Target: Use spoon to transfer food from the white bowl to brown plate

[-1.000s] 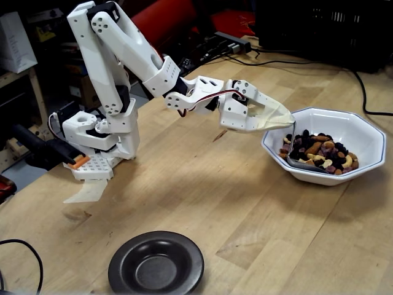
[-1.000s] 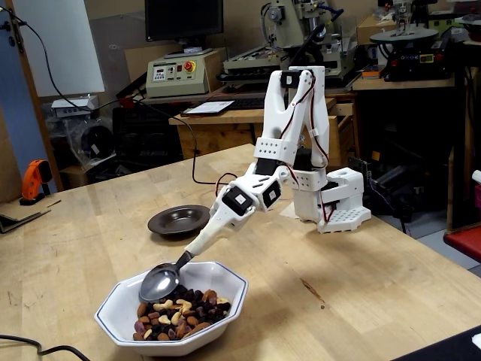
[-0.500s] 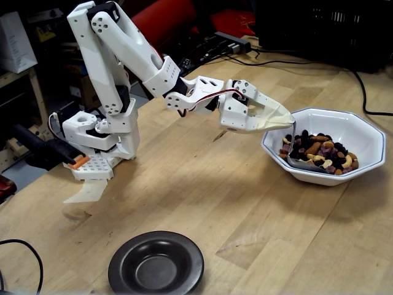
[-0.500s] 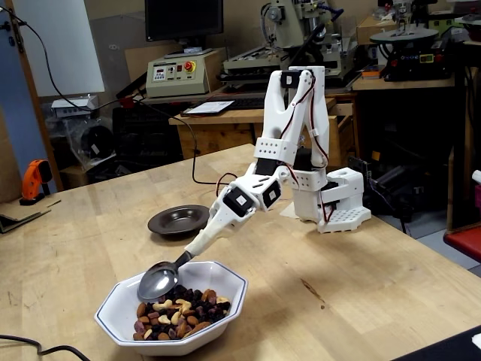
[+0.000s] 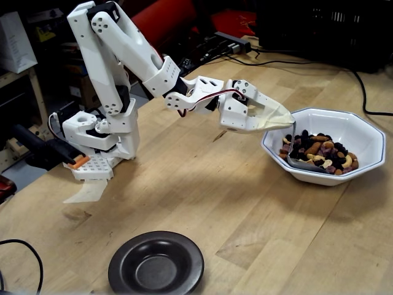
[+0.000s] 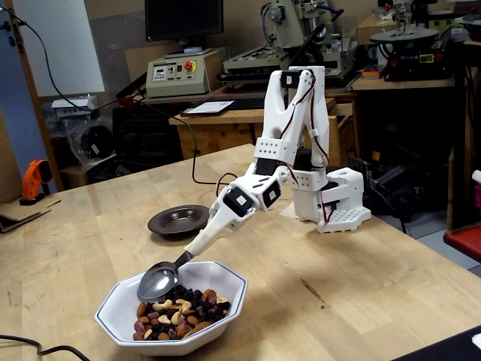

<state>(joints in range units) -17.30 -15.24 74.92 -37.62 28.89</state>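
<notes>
The claw (image 5: 288, 120) ends in a pale tapered piece that carries the spoon (image 6: 158, 282), and there are no separate fingers to read, so I cannot tell whether it is spread or pressed together. The spoon sits inside the white bowl (image 5: 362, 126), its scoop tipped on edge against the heap of nuts and raisins (image 5: 319, 153) at the side nearest the arm; in the other fixed view its shiny hollow (image 6: 156, 284) faces the camera and looks empty.

That tilt seems the main risk: lifted as it stands, the spoon would likely shed whatever it catches, or come up bare. A hard push into the heap could also shove the bowl along the wooden surface (image 5: 202, 196) or flick nuts over the low rim.

The brown plate (image 5: 156, 264) lies well apart from the bowl, empty, so a loaded spoon has a long swing across open wood, and any jerk or roll on the way would probably scatter food short of it.
</notes>
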